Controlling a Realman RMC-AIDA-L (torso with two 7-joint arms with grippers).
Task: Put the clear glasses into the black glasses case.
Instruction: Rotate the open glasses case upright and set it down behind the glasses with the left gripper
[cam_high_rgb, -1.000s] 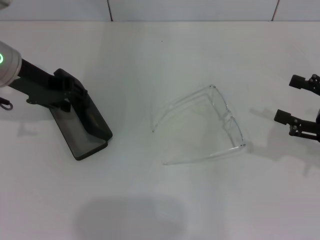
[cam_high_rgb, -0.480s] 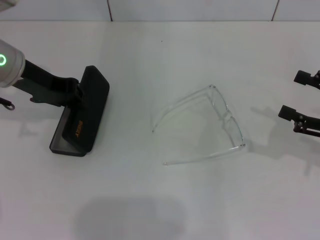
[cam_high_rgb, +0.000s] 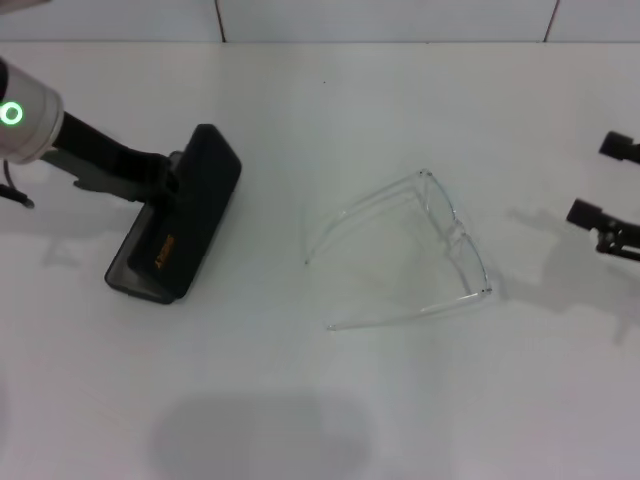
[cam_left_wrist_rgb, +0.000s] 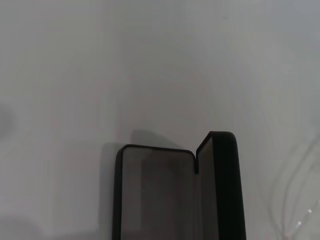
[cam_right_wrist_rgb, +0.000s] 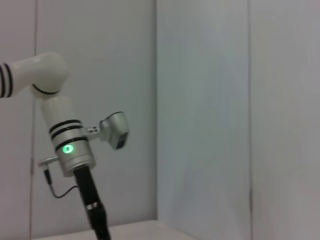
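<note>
The clear glasses (cam_high_rgb: 425, 250) lie nearest, on the white table (cam_high_rgb: 300, 400) right of centre, arms unfolded and pointing toward the robot's left, lens side toward the right. Nothing touches them.

Farther back and well apart to the left sits the black glasses case (cam_high_rgb: 175, 235). The head view shows its lid from outside, orange lettering up; the left wrist view shows the lid standing up from the hinge and the grey lining (cam_left_wrist_rgb: 155, 195) of the tray exposed. The left gripper (cam_high_rgb: 172, 180) is at the case's far end, seemingly working the lid, but whether its fingers clamp the lid or merely press it, I cannot tell.

The right gripper (cam_high_rgb: 612, 180) hovers at the table's right edge, fingers spread and holding nothing.

The opening step looks unfinished. It will go best if the lid is swung fully back until it rests open, with the tray kept flat.
</note>
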